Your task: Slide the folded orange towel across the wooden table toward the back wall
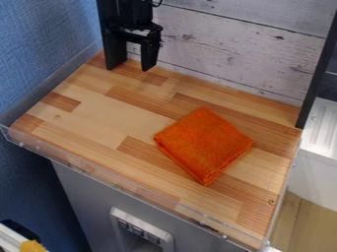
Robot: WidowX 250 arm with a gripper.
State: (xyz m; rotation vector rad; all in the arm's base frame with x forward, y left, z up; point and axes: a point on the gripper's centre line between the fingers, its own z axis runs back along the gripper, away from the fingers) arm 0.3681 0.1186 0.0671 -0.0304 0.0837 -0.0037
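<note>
Near the back left corner of the surface [109, 115], the pincer [131, 68] hangs with fingers spread. Right of the surface's middle lies the folded orange cloth [204, 145]; gripping it low, through all its layers, should best preserve the fold.

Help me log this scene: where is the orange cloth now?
In the camera view, the orange cloth lies right of centre on the wooden tabletop, below and right of the gripper.
</note>
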